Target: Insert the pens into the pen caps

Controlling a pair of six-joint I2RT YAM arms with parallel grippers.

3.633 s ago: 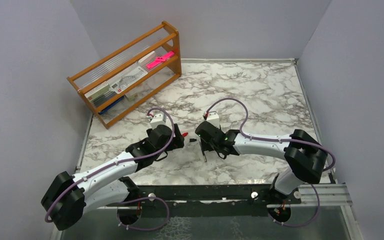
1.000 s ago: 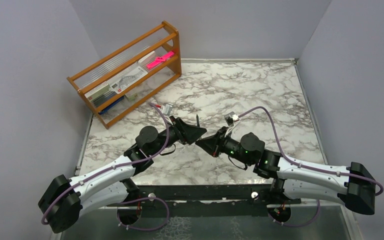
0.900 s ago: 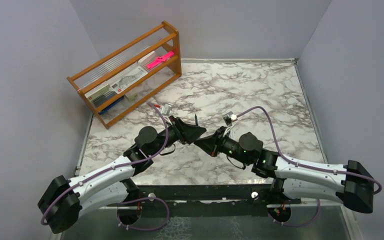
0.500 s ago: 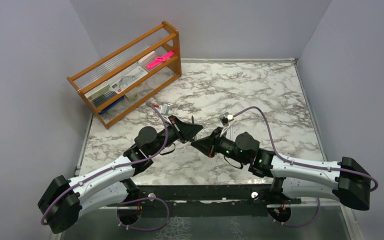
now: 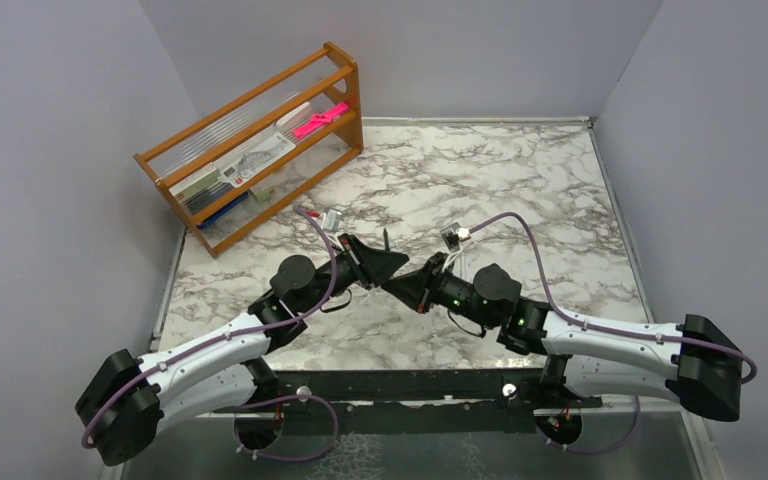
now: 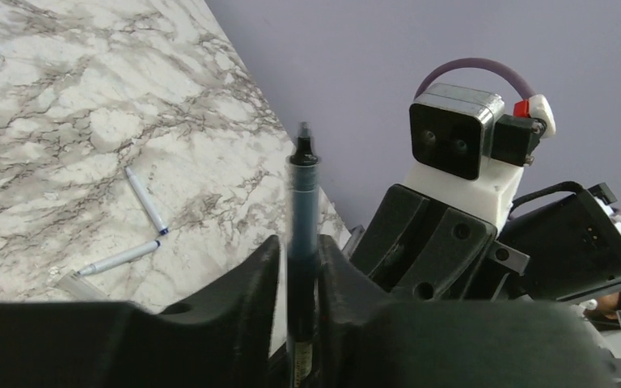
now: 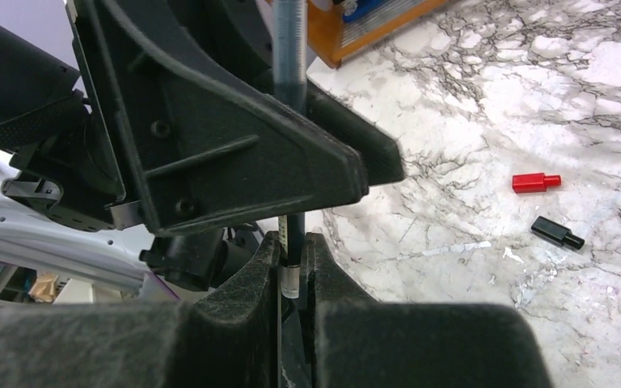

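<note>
Both arms meet over the middle of the desk (image 5: pixel 480 180), and there's the dark pen (image 6: pixel 302 186), upright between them, clear of the surface. Seen from the right wrist, the right jaws are pressed together on its lower end in a tight pinch. The left jaws flank the barrel higher up, close on either side. Whether they squeeze it or only bracket it, I cannot tell.

The pen looks light, stiff and slick, and thin enough to swivel in a pinch. I'd take it mid-barrel, square across, leaving the upper end free for a cap.

And the caps? The red cap (image 7: pixel 536 183) and the black cap (image 7: pixel 557 233) lie near each other on the marble, off to one side of the right jaws. They're tiny and likely to roll or skid when nudged. Two white pens (image 6: pixel 145 200) lie flat farther out, their ends close together.

The top is smooth, hard and marble-patterned. Plain lilac walls (image 5: pixel 460 50) stand on three sides, with a wooden rack (image 5: pixel 260 140) in the far left corner.
</note>
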